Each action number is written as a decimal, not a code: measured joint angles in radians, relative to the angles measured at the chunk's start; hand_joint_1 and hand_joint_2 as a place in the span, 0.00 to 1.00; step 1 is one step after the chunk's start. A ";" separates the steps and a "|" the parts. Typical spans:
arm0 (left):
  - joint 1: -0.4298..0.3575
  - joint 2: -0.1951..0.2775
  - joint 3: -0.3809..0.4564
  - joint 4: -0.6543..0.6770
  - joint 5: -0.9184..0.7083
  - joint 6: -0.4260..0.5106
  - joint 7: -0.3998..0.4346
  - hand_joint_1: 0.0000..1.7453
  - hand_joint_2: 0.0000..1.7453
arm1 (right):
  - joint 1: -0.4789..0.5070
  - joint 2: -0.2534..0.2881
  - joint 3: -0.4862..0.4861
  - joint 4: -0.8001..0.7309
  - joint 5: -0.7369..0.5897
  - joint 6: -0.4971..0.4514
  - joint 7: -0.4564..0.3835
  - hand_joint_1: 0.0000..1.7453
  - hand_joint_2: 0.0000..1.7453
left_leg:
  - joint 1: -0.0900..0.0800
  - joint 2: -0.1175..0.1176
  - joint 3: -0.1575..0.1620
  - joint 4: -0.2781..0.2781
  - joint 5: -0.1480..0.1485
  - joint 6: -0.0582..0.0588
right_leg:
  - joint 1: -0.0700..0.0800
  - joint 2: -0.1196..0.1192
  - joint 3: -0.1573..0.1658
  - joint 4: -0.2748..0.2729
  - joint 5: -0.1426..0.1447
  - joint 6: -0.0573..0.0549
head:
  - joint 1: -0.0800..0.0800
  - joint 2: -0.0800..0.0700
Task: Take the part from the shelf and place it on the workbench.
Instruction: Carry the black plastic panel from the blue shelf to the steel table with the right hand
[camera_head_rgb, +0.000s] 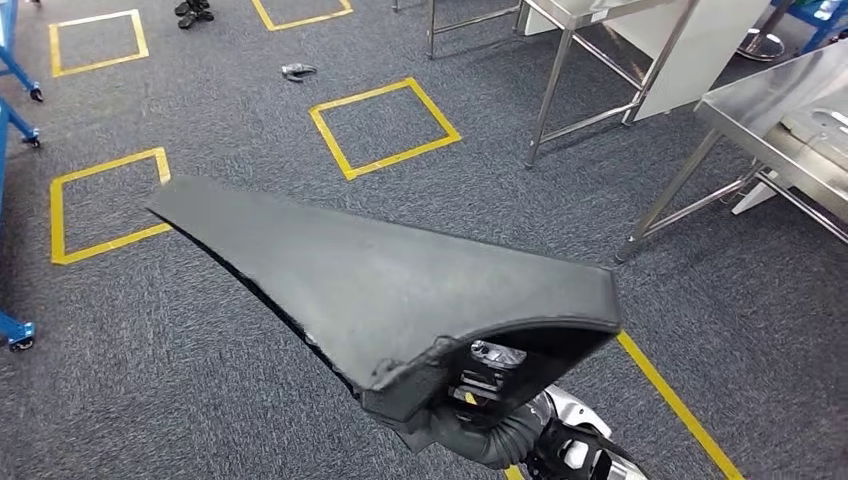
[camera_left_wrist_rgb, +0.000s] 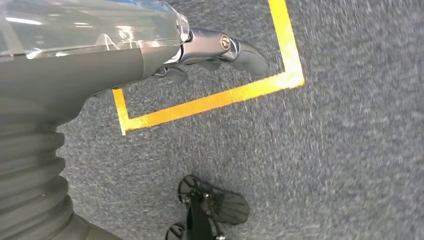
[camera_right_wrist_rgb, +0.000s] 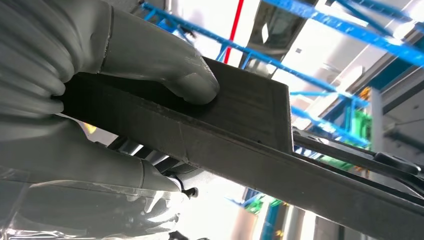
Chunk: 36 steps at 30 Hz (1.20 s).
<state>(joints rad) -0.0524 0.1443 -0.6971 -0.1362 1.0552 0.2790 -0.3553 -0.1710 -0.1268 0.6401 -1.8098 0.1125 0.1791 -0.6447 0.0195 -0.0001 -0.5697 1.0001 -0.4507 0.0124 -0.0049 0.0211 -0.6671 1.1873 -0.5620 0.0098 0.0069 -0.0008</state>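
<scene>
Right hand (camera_right_wrist_rgb: 100, 100): gripped the black part (camera_head_rgb: 400, 290), thumb pressed on top.
Left hand (camera_left_wrist_rgb: 200, 52): hung over carpet (camera_left_wrist_rgb: 325, 150), fingers curled, holding nothing.

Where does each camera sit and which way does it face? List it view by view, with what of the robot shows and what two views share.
Head view: high on the body, looking forward and down at carpet, yellow floor squares and steel workbench; right hand under the black part.
Left wrist view: behind the left hand, facing down at carpet and yellow tape.
Right wrist view: behind the right hand, facing up toward blue racking; its thumb presses on the part.
Shared: head and right wrist views both show the held part.
</scene>
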 joint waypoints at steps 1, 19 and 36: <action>0.002 -0.003 -0.003 0.000 0.000 -0.002 0.000 0.00 1.00 | 0.003 0.000 0.000 0.006 0.001 0.000 -0.003 0.98 1.00 | -0.001 0.011 0.000 0.000 -0.001 0.001 | -0.002 -0.007 -0.033 0.063 -0.024 0.003 | 0.000 0.000; -0.004 -0.045 -0.017 0.000 0.012 -0.010 -0.007 0.00 1.00 | -0.008 -0.001 0.010 0.038 -0.010 0.036 0.023 0.98 1.00 | -0.001 0.006 -0.102 0.269 -0.128 -0.050 | 0.001 0.030 0.087 -0.174 0.103 -0.041 | -0.004 0.000; -0.007 -0.052 -0.029 0.000 0.023 -0.003 -0.013 0.00 1.00 | -0.040 0.000 0.028 0.051 -0.043 0.059 0.029 0.98 1.00 | 0.000 0.061 0.020 0.007 -0.026 -0.001 | -0.005 -0.039 0.004 -0.024 0.066 0.005 | 0.004 0.000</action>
<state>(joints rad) -0.0599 0.0919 -0.7261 -0.1358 1.0780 0.2762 -0.3680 -0.2111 -0.1273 0.6682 -1.7588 0.0692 0.2378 -0.6161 0.0190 0.0606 -0.5494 1.0070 -0.4767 0.0116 -0.0103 -0.0182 -0.6627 1.1637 -0.4959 0.0148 0.0107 -0.0008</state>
